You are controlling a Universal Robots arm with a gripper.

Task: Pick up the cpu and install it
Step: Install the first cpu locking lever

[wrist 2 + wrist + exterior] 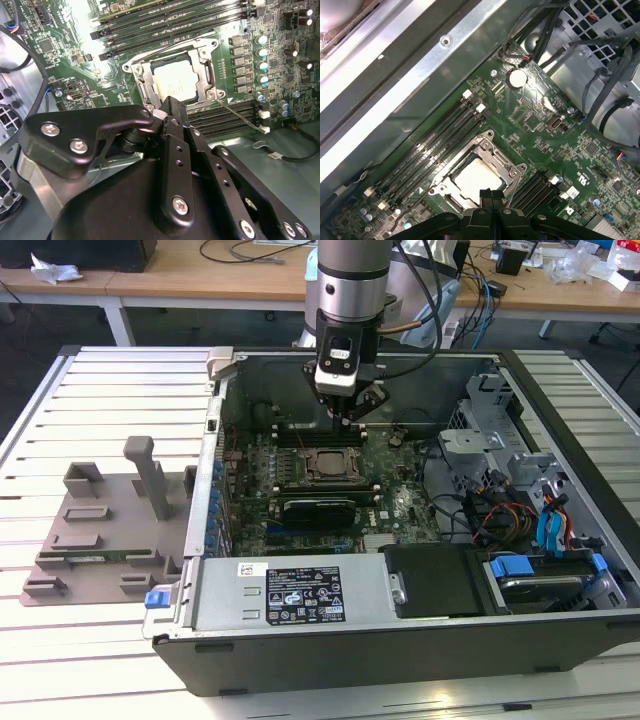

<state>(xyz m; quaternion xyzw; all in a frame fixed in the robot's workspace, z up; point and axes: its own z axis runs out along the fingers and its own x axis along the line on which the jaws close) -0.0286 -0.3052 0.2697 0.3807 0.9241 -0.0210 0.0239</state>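
A white slatted metal table [100,370] carries everything. On it lies an open black and grey computer case [400,650], side panel off, taking up the exterior view from left of the centre out to the right edge. A silver and black robot arm [350,280] comes down into the case from twelve o'clock. At nine o'clock of the case, touching its wall, sits a flat grey plastic fixture tray with upright posts [100,530]. A green motherboard [400,495] covers the case floor. Across it, at six o'clock of the processor socket, lies a long black rectangular card [318,508].

The black two-fingered gripper [350,422] hangs inside the case above the board, near the socket and toward its one o'clock in the exterior view. In both wrist views its narrow fingertips [490,192] are pressed together with nothing between them [172,104].

The square silver metal socket frame [485,150] stands between banks of long black memory slots [435,145]. The cpu [476,179], a small flat square chip with a shiny silver-grey top, lies level inside that frame, free of the gripper [175,82]. A round silver coin battery [516,77] sits farther off on the board.
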